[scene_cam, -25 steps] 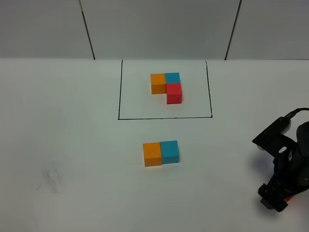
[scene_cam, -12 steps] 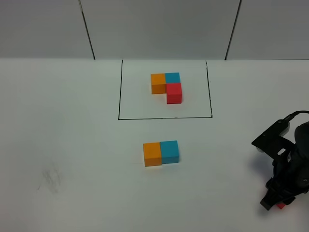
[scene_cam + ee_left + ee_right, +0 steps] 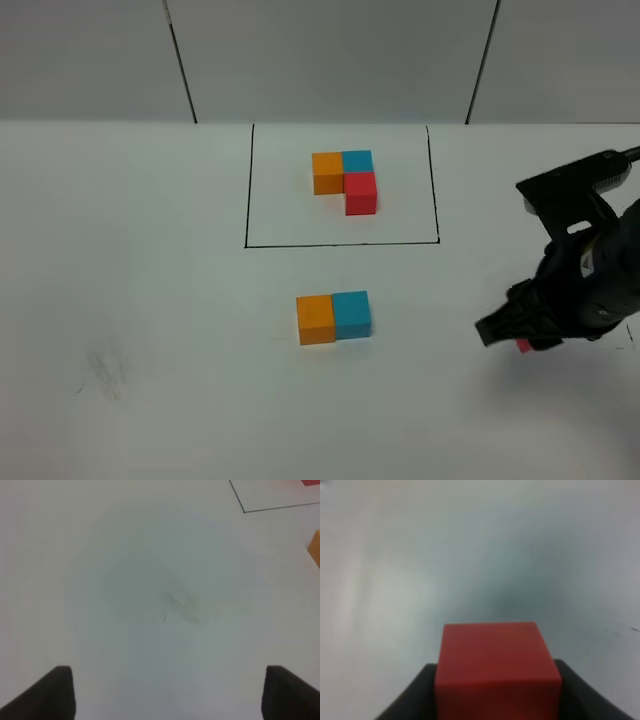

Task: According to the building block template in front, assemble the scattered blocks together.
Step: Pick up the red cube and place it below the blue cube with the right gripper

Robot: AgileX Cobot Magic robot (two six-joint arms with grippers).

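The building block template (image 3: 345, 180) is an L of orange, blue and red cubes inside a thin black frame at the back. Of the scattered blocks, the orange cube (image 3: 315, 319) and the light blue cube (image 3: 351, 314) sit side by side in front of the frame. My right gripper (image 3: 515, 335) is shut on the red cube (image 3: 523, 346) and holds it above the table, right of that pair. In the right wrist view the red cube (image 3: 495, 670) fills the space between the dark fingers (image 3: 412, 702). My left gripper (image 3: 172, 695) is open over bare table.
The black frame line (image 3: 340, 243) runs between the template and the joined pair. In the left wrist view the frame's corner (image 3: 243, 511) and an edge of the orange cube (image 3: 316, 547) show. A faint smudge (image 3: 103, 370) marks the table at the front left.
My right gripper closed on the red cube at the front right, lifted it, and carried it back and leftward toward the joined pair. The left gripper has not moved.
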